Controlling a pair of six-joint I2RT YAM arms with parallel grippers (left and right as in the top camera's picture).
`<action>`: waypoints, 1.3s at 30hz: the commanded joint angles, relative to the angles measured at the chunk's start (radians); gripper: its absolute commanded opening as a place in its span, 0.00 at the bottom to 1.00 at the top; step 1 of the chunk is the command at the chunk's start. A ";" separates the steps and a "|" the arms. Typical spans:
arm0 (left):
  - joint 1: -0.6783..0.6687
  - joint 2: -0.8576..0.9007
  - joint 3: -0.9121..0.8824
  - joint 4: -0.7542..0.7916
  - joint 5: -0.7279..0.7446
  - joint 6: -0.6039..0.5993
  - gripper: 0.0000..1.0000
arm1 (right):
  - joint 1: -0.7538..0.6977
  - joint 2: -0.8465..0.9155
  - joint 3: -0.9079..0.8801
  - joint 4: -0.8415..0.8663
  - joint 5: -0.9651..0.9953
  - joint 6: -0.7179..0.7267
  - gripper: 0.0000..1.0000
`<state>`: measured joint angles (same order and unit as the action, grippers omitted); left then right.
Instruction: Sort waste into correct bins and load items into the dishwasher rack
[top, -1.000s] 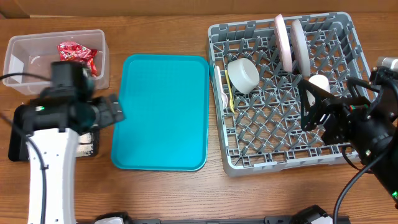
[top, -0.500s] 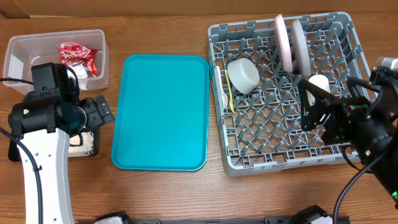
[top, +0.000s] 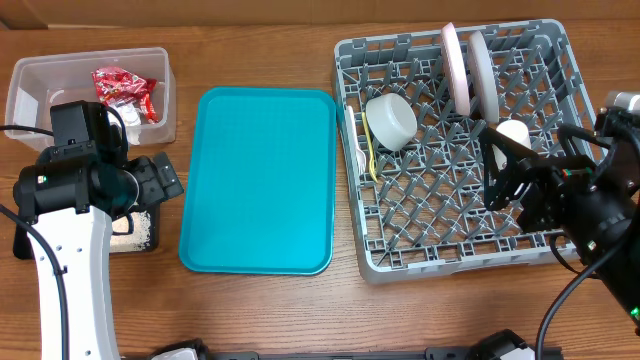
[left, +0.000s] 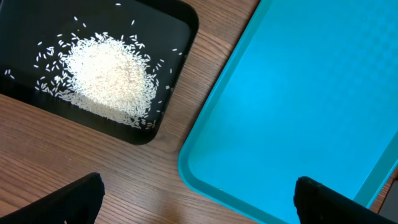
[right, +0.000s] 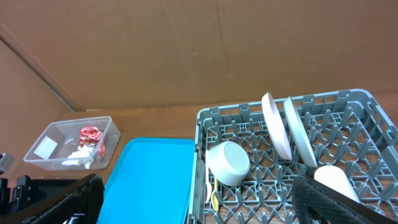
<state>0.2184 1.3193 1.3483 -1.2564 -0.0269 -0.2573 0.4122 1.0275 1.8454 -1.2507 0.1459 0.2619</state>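
Both your tools stand wide open and hold nothing, and from how things lie the sorting looks done, so the job in hand is a clean check and pull-back.

Your left tool (left: 196, 194) hovers high over the desk, between the black tray (left: 180, 25) and the teal tray (top: 260, 180). The rice (left: 106, 74) lies heaped in the black tray, with loose grains scattered near its rim. A sideways sweep at this height would pass well above the tray's corner.

The red wrapper (top: 125, 85) and the napkin (right: 78, 158) lie in the tub (top: 30, 80). You cannot make out the foil ball from here, so look into the tub once more before calling it finished. The teal tray carries nothing.

Your right tool (top: 503, 172) hangs over the rack (top: 450, 262), high above the cup (top: 513, 131). The two plates (top: 468, 65) stand on edge between the pegs at the back. The bowl (top: 392, 120) lies tipped on its side near the left wall, and the spoon (top: 372, 160) is slotted just below it. The fork is hard to pick out beside the spoon. You are already high above the pegs, so draw back toward your own side, away from the cup and the plates. Keep the fingers wide until you are well clear.
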 joint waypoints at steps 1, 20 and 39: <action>0.004 -0.012 0.012 0.005 0.009 0.018 1.00 | -0.004 -0.003 0.007 -0.026 0.008 0.001 1.00; 0.004 -0.012 0.012 0.004 0.009 0.018 1.00 | -0.290 -0.591 -0.822 0.375 -0.041 -0.240 1.00; 0.004 -0.012 0.012 0.005 0.009 0.018 1.00 | -0.373 -1.025 -1.684 0.926 -0.100 -0.233 1.00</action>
<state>0.2184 1.3193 1.3487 -1.2533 -0.0265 -0.2546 0.0456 0.0147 0.2119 -0.3626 0.0528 0.0296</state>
